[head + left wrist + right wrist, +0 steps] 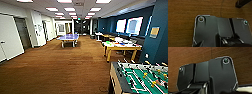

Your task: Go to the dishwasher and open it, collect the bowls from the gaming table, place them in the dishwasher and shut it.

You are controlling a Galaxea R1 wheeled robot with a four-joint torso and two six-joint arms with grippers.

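While I face down the long room, the gaming table [122, 46], white-topped with a yellow edge, stands ahead to my right against the dark blue wall [160, 37]. A lime-green shape near its nearer left corner is probably one of the bowls [108, 42]; it is too small to be sure. Judged as plastic, the bowls should be light, stiff and somewhat slippery, best taken by the rim. The table-football table [140, 77] juts in at my near right, its corner close to my path. The brown carpet [55, 65] lies broad and open to the left, up to a blue table-tennis table [68, 37]. Whether my grippers are spread or pressed together, I cannot tell.
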